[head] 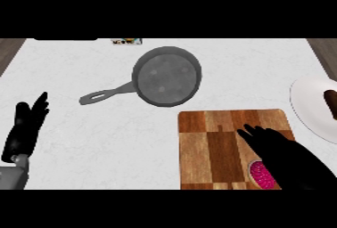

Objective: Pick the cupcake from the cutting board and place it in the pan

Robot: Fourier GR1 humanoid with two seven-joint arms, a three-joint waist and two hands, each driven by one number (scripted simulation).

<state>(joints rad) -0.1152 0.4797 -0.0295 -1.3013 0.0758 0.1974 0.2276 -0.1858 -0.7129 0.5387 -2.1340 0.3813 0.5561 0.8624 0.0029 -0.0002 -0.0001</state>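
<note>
Head view: a white counter (79, 133) fills the scene. On its near right lies a wooden cutting board (211, 151), chequered in light and dark blocks. The cupcake (260, 174), showing pink with a pale rim, sits at the board's near right corner, partly covered by the right hand (280, 147). That hand comes in from the lower right and lies over the board above the cupcake, its fingers stretched out and slightly spread toward the far left; they are not curled round the cupcake.

The pan (166, 76), dark grey and round, rests on the far middle of the counter, just beyond the board's far left corner and apart from it. Its handle (105, 94) runs out to the near left. Nothing lies in the pan.

At the right edge is a white plate (309, 111), partly cut off, bearing a brown item (330, 101) whose kind cannot be told. It lies just right of the board's far corner.

The left hand (26, 127) rests at the left edge, fingers straight and pointing away, holding nothing, well apart from the pan's handle.

At the far edge a small coloured object (127, 42) is too small to identify.
</note>
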